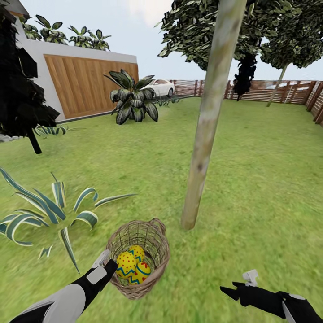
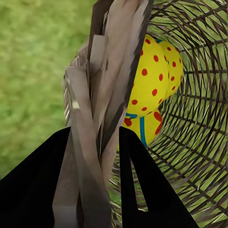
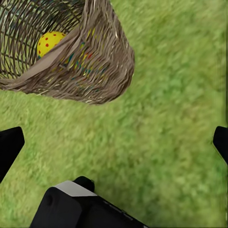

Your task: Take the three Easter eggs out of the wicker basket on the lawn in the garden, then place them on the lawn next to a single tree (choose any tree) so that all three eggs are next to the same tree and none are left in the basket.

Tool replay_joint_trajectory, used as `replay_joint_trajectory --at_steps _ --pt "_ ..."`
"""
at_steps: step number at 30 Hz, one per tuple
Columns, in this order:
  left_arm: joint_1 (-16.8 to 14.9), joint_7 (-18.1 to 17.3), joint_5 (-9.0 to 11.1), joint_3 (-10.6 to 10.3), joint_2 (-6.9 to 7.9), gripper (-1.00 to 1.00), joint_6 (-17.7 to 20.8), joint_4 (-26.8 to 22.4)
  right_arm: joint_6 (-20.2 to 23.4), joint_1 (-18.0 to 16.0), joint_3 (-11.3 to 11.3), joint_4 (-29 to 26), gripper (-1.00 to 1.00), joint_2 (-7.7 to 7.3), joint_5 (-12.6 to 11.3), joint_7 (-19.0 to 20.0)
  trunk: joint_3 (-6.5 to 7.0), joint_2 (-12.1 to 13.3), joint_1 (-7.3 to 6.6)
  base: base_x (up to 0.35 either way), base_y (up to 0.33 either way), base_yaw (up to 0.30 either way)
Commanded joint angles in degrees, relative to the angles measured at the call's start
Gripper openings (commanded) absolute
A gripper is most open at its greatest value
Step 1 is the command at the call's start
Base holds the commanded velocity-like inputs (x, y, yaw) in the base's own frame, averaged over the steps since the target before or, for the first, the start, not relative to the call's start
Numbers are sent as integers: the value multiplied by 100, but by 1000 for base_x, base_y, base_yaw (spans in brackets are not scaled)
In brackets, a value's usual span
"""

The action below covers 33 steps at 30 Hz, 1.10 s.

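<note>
Lawn (image 1: 251,179): green grass, slight yellowish patches. Wicker basket (image 1: 158,256) is held above it by the left gripper, just beside the leaning tree (image 1: 197,188) base (tilted, mouth toward camera). Striped agave (image 1: 45,211) near the basket, on its far side from the tree.

I was working in a home garden: a broad lawn (image 1: 269,179) ringed by a slatted wooden fence (image 1: 287,92), trees, agave plants (image 1: 45,211), a white car (image 1: 160,87) parked beyond.
</note>
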Motion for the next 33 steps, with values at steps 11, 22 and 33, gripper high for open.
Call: replay_joint_trajectory --at_steps 11,22,33 --pt "-4 29 -17 49 -4 -100 18 -16 41 -5 -39 -14 100 5 39 -3 -4 -12 6 236 -240 175" --pt "-4 26 -16 55 -2 -100 18 -16 29 -5 -47 43 100 5 39 -10 -4 -12 6 223 -255 122" --pt "-4 31 -17 57 1 -100 18 -16 24 -5 -49 0 100 5 41 -30 -4 -12 6 204 -255 62"
